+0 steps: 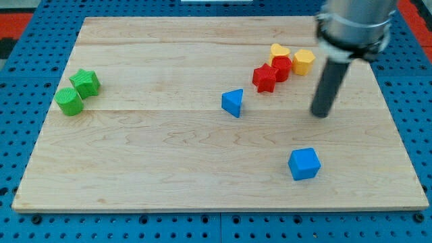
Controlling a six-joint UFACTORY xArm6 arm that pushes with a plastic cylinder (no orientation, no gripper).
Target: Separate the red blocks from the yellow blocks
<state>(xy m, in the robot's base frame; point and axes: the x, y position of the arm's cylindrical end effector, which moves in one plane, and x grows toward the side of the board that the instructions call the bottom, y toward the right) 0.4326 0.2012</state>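
Note:
A red star-shaped block (264, 78) and a red block (281, 68) sit together near the view's top right. Touching them are a yellow heart-shaped block (279, 51) above and a yellow hexagonal block (304, 61) to the right. My tip (321, 113) is on the board, below and to the right of this cluster, apart from every block.
A blue triangular block (232, 102) lies near the middle. A blue cube (304, 163) lies below my tip. A green star (86, 82) and a green cylinder (69, 101) sit at the view's left. The wooden board (148, 155) ends at a blue perforated surround.

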